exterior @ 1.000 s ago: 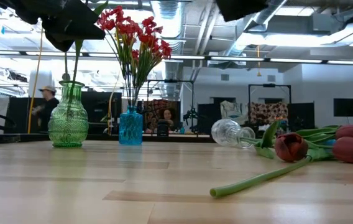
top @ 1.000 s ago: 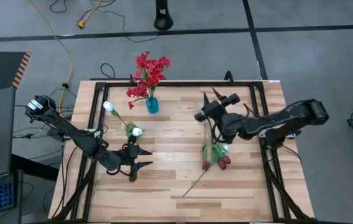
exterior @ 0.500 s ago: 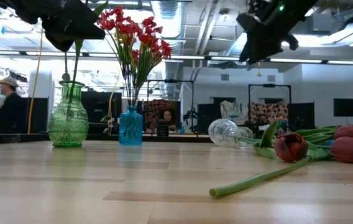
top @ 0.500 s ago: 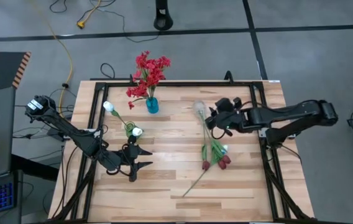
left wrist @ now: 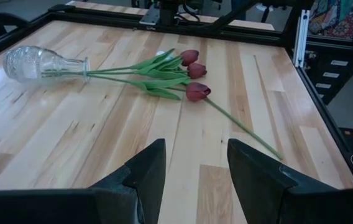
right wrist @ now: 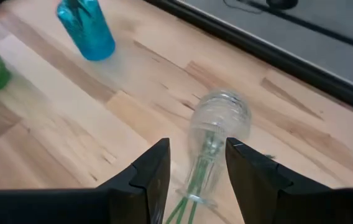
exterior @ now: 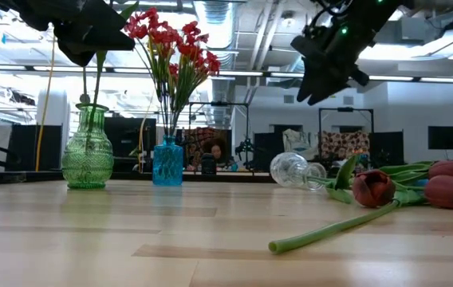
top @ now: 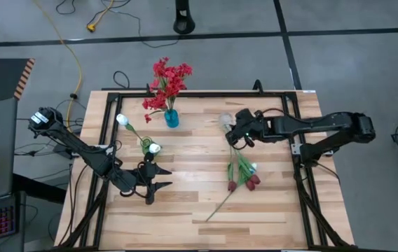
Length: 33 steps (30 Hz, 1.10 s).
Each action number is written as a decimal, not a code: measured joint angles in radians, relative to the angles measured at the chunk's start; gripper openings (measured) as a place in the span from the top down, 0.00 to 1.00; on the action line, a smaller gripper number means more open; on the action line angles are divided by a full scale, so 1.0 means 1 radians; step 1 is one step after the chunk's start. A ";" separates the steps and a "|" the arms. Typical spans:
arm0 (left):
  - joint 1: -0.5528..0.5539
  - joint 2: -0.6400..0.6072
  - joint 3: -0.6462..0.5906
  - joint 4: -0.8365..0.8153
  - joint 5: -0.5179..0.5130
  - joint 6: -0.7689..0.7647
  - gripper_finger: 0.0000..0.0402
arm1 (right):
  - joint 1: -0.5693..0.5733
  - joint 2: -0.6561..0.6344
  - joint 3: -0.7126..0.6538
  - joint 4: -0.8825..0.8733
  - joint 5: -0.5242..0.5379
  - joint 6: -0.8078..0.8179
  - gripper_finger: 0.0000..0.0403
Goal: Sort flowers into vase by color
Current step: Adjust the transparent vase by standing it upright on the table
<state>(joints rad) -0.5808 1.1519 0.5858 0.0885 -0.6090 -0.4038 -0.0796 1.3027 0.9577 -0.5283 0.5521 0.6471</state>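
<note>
A clear glass vase [top: 225, 122] lies on its side at mid-table. Stems of maroon tulips [top: 248, 180] stick into its mouth, and their heads rest on the wood. One more maroon tulip [top: 232, 185] lies loose, its stem running toward the near edge. The red flowers [top: 167, 80] stand in a blue vase [top: 172, 117]. White tulips [top: 123, 120] stand in a green vase [top: 146, 145]. My right gripper [top: 235, 137] hovers open above the clear vase [right wrist: 217, 124], well clear of it in the low view [exterior: 326, 68]. My left gripper [top: 158, 180] waits open near the green vase.
Black frame rails [top: 290, 140] border the wooden table top. The blue vase [exterior: 167, 162] and green vase [exterior: 87, 151] stand on the far left part. Bare wood lies along the near edge and in the middle between the arms.
My right gripper has come down from high above the table toward the lying clear vase, and its arm has stretched out flatter, reaching toward the table's left. Its fingers stay open. The flowers and vases lie as before.
</note>
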 joint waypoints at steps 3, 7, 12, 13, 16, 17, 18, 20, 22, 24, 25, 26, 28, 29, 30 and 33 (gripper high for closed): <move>0.000 0.000 0.000 0.000 0.000 0.000 0.60 | -0.031 0.014 0.000 -0.003 -0.030 -0.002 0.55; 0.000 0.000 0.000 0.000 0.000 -0.001 0.60 | -0.057 0.029 0.000 -0.015 -0.033 -0.042 0.55; 0.000 0.000 0.000 0.000 0.000 0.000 0.60 | -0.075 0.033 0.000 -0.012 -0.032 -0.043 0.55; 0.000 0.000 0.000 0.000 0.000 0.000 0.60 | -0.075 0.033 0.000 -0.012 -0.032 -0.043 0.55; 0.000 0.000 0.000 0.000 0.000 0.000 0.60 | -0.075 0.039 0.000 -0.008 -0.032 -0.043 0.55; 0.000 0.000 0.000 0.000 0.000 0.000 0.60 | -0.075 0.041 0.000 -0.011 -0.032 -0.044 0.55; 0.000 0.000 0.000 -0.001 0.000 0.000 0.60 | -0.075 0.045 0.000 -0.010 -0.032 -0.045 0.55; 0.000 0.000 0.000 0.000 0.000 0.000 0.60 | -0.075 0.047 0.000 -0.011 -0.032 -0.046 0.55; 0.000 0.000 0.000 0.000 0.000 0.000 0.60 | -0.075 0.048 0.000 -0.014 -0.037 -0.047 0.53; 0.000 0.000 0.000 -0.001 0.000 0.000 0.60 | -0.075 0.048 0.000 -0.012 -0.056 -0.053 0.51; 0.000 0.000 0.000 0.000 0.000 0.000 0.60 | -0.075 0.048 0.000 -0.012 -0.057 -0.054 0.49; 0.000 0.000 0.000 -0.001 0.000 0.000 0.60 | -0.075 0.048 0.000 -0.012 -0.057 -0.053 0.47; 0.000 0.000 0.000 0.000 0.000 -0.001 0.60 | -0.077 0.048 0.000 -0.012 -0.061 -0.053 0.42; 0.000 0.000 0.000 0.000 0.000 -0.001 0.60 | -0.080 0.048 0.000 -0.013 -0.070 -0.045 0.39; 0.000 0.000 0.000 0.000 0.000 -0.001 0.60 | -0.084 0.048 0.000 -0.015 -0.084 -0.029 0.37; 0.000 0.000 0.000 0.000 0.000 -0.001 0.60 | -0.105 0.048 0.000 -0.040 -0.116 0.014 0.33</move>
<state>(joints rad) -0.5808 1.1519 0.5858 0.0883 -0.6090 -0.4049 -0.1846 1.3502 0.9581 -0.5683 0.4359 0.6610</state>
